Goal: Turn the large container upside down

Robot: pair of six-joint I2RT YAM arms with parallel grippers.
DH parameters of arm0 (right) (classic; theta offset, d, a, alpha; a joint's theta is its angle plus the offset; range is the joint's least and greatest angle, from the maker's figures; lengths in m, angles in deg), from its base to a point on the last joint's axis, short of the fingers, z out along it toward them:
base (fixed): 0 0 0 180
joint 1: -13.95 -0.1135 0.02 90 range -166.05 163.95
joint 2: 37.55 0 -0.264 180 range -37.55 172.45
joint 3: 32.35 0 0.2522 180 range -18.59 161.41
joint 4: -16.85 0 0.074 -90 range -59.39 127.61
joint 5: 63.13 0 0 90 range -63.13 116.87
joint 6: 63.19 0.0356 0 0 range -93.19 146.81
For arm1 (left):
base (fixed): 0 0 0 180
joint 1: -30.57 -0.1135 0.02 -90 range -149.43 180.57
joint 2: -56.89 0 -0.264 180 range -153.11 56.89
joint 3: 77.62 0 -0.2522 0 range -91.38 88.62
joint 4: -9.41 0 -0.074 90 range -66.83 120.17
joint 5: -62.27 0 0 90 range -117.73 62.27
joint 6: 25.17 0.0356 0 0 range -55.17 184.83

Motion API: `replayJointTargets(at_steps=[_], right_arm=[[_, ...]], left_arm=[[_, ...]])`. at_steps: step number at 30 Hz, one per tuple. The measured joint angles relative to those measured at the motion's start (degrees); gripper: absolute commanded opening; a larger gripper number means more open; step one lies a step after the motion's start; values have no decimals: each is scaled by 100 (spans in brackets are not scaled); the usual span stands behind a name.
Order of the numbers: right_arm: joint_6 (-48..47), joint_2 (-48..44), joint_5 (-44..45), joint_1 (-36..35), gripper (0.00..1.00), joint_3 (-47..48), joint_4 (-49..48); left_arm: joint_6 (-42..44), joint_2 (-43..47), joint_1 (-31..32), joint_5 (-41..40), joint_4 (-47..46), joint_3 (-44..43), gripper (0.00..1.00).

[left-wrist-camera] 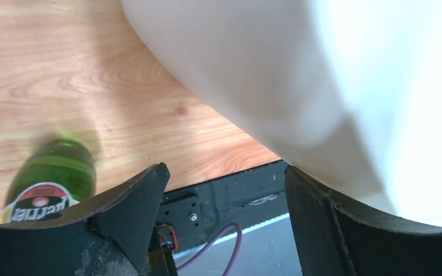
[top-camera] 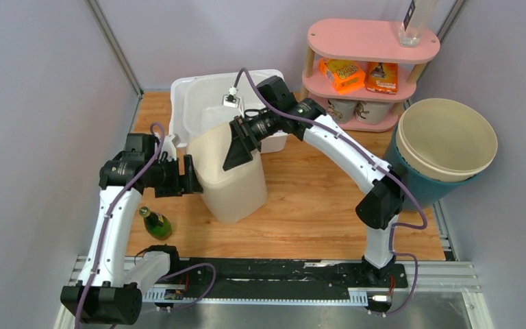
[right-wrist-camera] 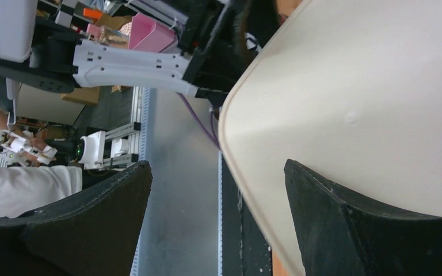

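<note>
The large container (top-camera: pixel 233 181), a tall translucent white bin, stands on the wooden table with a closed flat face turned up. In the top view my left gripper (top-camera: pixel 190 175) is at its left side, open, with nothing between the fingers. In the left wrist view the container's wall (left-wrist-camera: pixel 299 75) runs just past the right finger (left-wrist-camera: pixel 345 230) of the left gripper (left-wrist-camera: pixel 224 169). My right gripper (top-camera: pixel 238 147) hangs open over the container's top front-right edge. In the right wrist view the right gripper (right-wrist-camera: pixel 216 164) straddles the edge of that flat face (right-wrist-camera: pixel 368 92).
A green glass bottle (top-camera: pixel 156 223) lies on the table below the left gripper, also close by in the left wrist view (left-wrist-camera: pixel 52 178). A white tub (top-camera: pixel 192 96) sits behind the container. A pink shelf (top-camera: pixel 370 41) with snack boxes and a beige-and-teal bucket (top-camera: pixel 445 147) stand at the right.
</note>
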Motion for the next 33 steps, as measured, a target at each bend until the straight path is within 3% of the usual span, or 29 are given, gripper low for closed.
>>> replayJointTargets(at_steps=[5, 9, 13, 16, 20, 23, 27, 33], right_arm=[[-15, 472, 157, 216, 92, 817, 46], [-122, 339, 374, 791, 92, 1010, -44], [-699, -232, 1300, 1469, 93, 225, -96], [-1652, -737, 1950, 1808, 97, -748, -101], [-3405, -1303, 2286, 1740, 100, -2120, 11], [-4494, -1451, 2319, 1646, 98, -2632, 83], [-5495, -1257, 2326, 1467, 91, -2723, 46], [-6054, -341, 2323, 883, 90, -2271, -201]], left_arm=[[302, 188, 0, -173, 87, -468, 87], [479, 271, 0, -57, 216, -743, 86], [813, 275, 0, 516, 201, -1169, 86], [1156, 356, 0, 892, -31, -1497, 89], [1556, 435, 0, 1040, -291, -2103, 90], [1692, 435, 0, 1064, -457, -2498, 92], [1709, 501, 0, 1062, -581, -2627, 92], [1930, 450, 0, 763, -459, -2704, 92]])
